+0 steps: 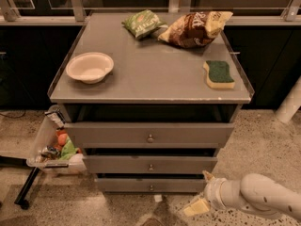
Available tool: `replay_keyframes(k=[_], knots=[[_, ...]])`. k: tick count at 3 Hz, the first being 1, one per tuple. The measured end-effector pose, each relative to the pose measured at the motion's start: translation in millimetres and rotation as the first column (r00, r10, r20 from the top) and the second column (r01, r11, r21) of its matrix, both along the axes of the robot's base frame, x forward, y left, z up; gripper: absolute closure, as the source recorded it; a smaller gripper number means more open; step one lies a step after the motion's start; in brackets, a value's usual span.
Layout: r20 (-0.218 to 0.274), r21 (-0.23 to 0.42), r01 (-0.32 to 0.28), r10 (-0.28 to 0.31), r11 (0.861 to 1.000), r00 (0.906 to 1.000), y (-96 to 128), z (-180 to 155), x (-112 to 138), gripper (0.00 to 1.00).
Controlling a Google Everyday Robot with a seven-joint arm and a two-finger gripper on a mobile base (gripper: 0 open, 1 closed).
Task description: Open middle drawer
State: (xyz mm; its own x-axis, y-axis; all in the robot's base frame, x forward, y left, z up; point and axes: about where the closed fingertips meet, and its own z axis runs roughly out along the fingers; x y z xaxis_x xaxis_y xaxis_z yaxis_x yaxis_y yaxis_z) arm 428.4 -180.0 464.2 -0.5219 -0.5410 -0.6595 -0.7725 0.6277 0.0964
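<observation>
The grey metal cabinet has three drawers. The middle drawer [149, 164] has a flat front and a small round knob [150, 166] and sits slightly proud of the cabinet, with a dark gap above it. The top drawer [149, 134] is pulled out a little further. The bottom drawer [150, 184] is lowest. My gripper [200, 202] is at the lower right, just right of the bottom drawer's front corner, below and right of the middle drawer's knob. It touches no drawer. My white arm [263, 199] reaches in from the right edge.
On the cabinet top [150, 74] lie a white bowl [89, 67], a green chip bag [142, 23], a brown chip bag [193, 28] and a green-and-yellow sponge [218, 74]. A clear bin of items [51, 147] stands on the floor at the cabinet's left side. A white post [289, 105] stands at right.
</observation>
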Motion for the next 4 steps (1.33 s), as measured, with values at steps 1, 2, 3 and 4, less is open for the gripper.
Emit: replay_keyframes(k=[1,2,3,4], knots=[[0.001,0.0,0.0,0.0,1.0,1.0,0.0,0.5,-0.1,0.0],[0.001,0.0,0.0,0.0,1.0,1.0,0.0,0.5,-0.1,0.19],[0.001,0.0,0.0,0.0,1.0,1.0,0.0,0.5,-0.1,0.43],[0.001,0.0,0.0,0.0,1.0,1.0,0.1,0.5,-0.1,0.66]])
